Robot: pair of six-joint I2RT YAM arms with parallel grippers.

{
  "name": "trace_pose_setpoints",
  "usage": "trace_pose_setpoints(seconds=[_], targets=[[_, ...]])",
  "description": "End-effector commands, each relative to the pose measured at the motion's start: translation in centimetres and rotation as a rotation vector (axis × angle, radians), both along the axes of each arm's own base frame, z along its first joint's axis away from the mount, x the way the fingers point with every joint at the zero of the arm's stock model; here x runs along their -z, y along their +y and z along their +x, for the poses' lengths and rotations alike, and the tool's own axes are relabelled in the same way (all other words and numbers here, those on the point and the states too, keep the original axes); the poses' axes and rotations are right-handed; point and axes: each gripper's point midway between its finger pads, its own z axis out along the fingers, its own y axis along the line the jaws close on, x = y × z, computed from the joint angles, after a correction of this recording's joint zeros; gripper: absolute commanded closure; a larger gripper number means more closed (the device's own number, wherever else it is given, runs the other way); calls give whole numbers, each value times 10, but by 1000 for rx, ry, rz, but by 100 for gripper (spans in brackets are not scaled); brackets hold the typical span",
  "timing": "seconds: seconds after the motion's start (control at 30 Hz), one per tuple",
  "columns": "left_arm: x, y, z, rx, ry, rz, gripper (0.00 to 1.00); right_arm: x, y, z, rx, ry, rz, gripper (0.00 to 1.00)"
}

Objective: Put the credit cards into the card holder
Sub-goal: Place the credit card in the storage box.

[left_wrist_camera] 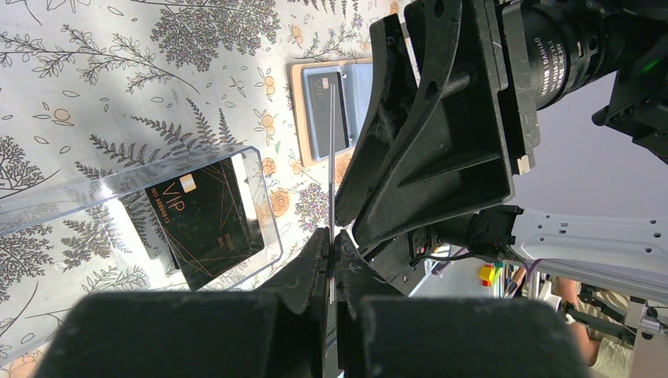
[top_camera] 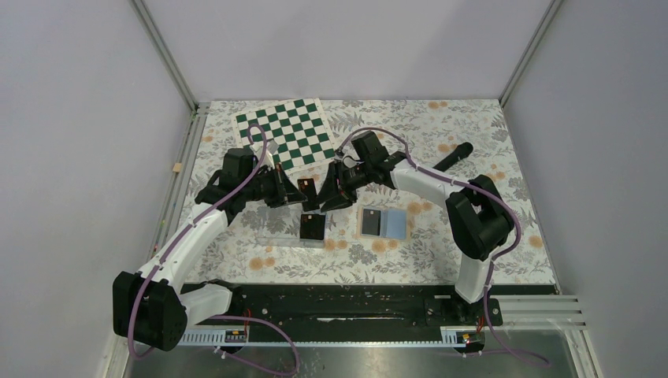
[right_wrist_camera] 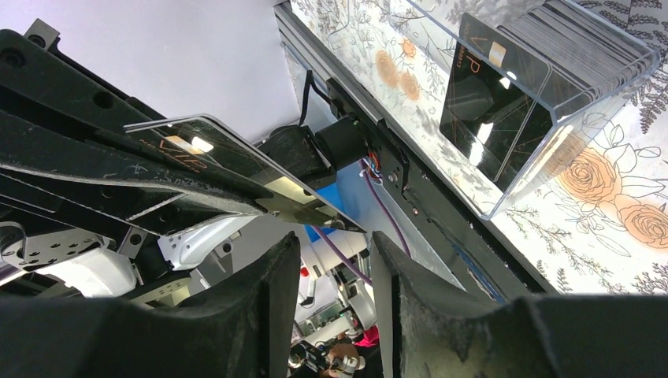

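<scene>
Left hand (left_wrist_camera: 331, 240) pinching a black credit card (left_wrist_camera: 332, 150) edge-on, near clear tray (left_wrist_camera: 264, 205). Right hand (right_wrist_camera: 335, 252) alongside, fingers parted, empty. Card holder (top_camera: 394, 224) open, right of tray.

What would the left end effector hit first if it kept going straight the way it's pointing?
Most likely the right end effector, open just ahead. The credit card pinched in the left end effector sticks out in front and would touch first, though depth is hard to judge.
</scene>
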Motion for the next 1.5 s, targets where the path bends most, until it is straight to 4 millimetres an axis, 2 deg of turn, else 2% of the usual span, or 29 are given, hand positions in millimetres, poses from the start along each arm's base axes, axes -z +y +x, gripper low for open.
trace_pose_setpoints(seconds=[0.0,0.5,0.8,1.1,1.47], targets=[[-23,-3,7,-1,-88,-32,100,-16,8,0,-32,-24,38,55],[-24,-3,7,-4,-93,-39,100,-27,12,3,-16,-55,87,57],[-19,-1,6,-14,-79,-29,100,-44,11,11,25,-117,160,67],[-15,0,5,-13,-70,-18,100,-57,7,18,59,-149,214,67],[0,7,2,-13,-46,50,100,-71,6,21,66,-179,241,67]])
